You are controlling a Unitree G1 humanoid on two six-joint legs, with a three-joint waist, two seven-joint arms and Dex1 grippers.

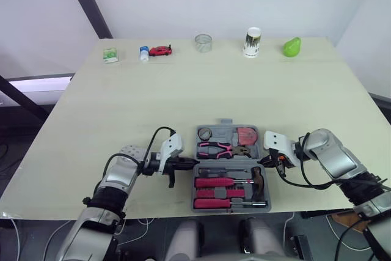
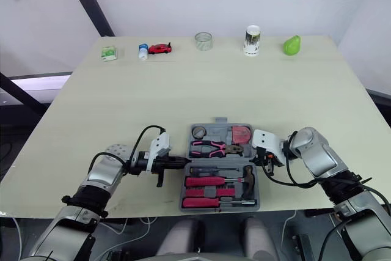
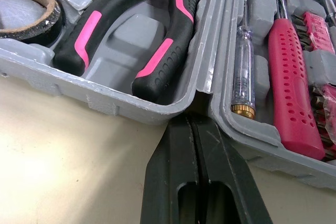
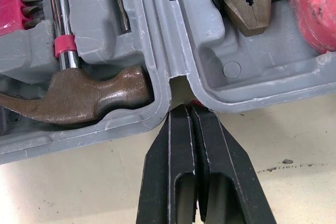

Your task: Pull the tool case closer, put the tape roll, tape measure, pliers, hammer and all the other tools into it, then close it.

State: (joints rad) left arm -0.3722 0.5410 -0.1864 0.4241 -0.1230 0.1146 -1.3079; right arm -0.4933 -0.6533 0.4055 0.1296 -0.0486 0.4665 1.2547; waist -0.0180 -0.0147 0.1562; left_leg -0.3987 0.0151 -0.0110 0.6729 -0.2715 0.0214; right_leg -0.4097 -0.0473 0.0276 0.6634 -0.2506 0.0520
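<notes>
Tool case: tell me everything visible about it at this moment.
The tool case is grey moulded plastic, lying open flat in two hinged halves near the front edge of the table. The far half holds the tape roll, pink-and-black pliers and red tape measure. The near half holds the hammer and a red-handled and a clear-handled screwdriver. The left gripper and right gripper, both shut, have their tips at the hinge notches on either side.
</notes>
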